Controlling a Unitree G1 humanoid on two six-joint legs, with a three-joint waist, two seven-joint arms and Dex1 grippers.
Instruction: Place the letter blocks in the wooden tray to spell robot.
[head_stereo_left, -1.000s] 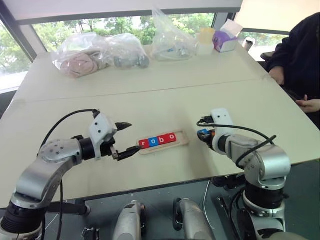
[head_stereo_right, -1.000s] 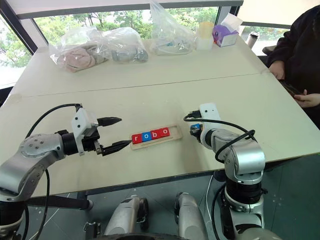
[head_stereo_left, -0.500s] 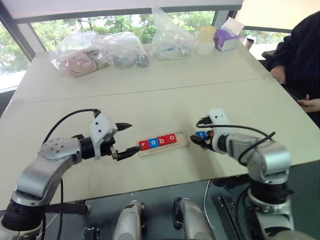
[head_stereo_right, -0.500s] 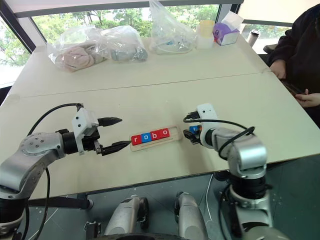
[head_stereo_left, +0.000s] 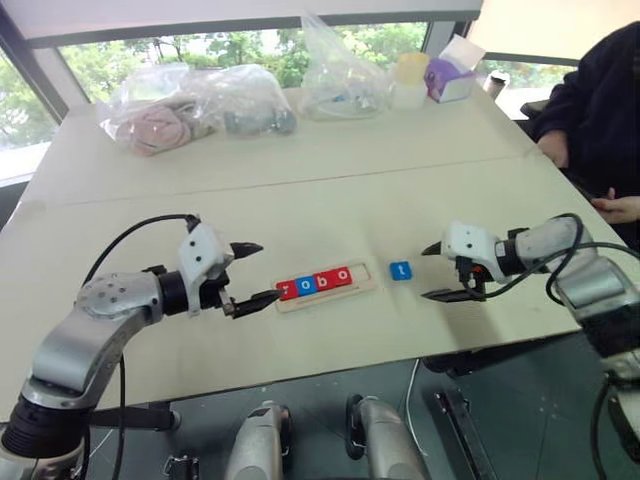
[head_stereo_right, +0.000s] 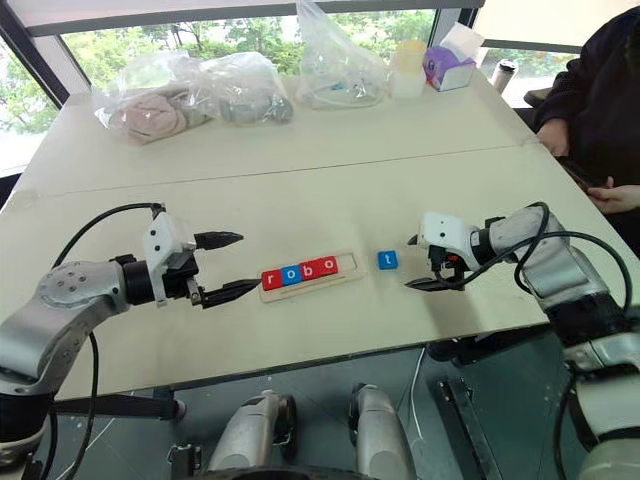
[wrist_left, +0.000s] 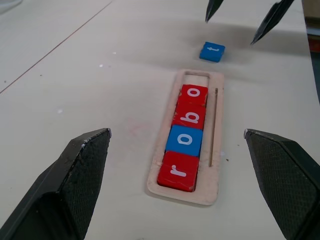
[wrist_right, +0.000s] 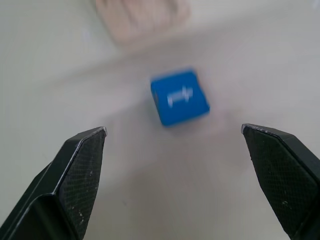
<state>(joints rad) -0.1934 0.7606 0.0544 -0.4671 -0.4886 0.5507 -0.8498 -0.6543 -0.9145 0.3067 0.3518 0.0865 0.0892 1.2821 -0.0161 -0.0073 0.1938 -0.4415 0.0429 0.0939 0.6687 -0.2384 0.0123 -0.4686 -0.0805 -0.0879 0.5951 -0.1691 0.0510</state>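
The wooden tray (head_stereo_left: 365, 284) lies mid-table with letter blocks r, o, b, o (head_stereo_left: 315, 282) in its slot, red, blue, red, red; its right end slot is bare. A blue t block (head_stereo_left: 400, 270) lies flat on the table just right of the tray, also clear in the right wrist view as the t block (wrist_right: 179, 97). My right gripper (head_stereo_left: 437, 272) is open, a short way right of the t block and apart from it. My left gripper (head_stereo_left: 250, 273) is open just left of the tray's left end, holding nothing.
Clear plastic bags (head_stereo_left: 195, 105) with soft items, a cup and a purple tissue box (head_stereo_left: 450, 75) line the table's far side. A person in dark clothing (head_stereo_left: 600, 110) sits at the far right edge. The table's near edge runs close to both grippers.
My right gripper opened and let go of the blue t block, which now lies on the table right of the tray. The right arm swung out to the right. The left arm stayed put.
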